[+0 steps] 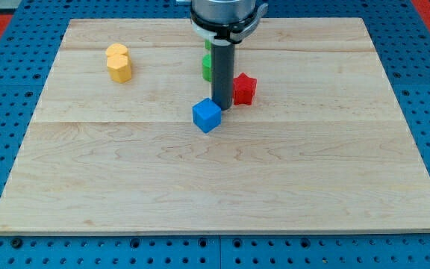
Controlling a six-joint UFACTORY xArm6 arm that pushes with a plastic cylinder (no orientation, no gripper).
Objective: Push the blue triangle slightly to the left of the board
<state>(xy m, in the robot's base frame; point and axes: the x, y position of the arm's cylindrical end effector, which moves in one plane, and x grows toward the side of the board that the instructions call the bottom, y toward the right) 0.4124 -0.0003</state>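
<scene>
Blue angular block (207, 116) sits mid wooden board (215, 179), my tip (222, 109) touching its upper-right edge; red star block (244, 89) just right. No jaws, bare rod.

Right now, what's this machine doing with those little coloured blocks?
A robot arm is sliding blocks around a wooden board with a dark rod. My tip sits just to the view's upper right of the blue block, right against it or nearly so, placed to nudge it toward the view's left. A red block sits close on the rod's right, a green block is partly hidden behind the rod, and a yellow block lies far off to the left.
</scene>
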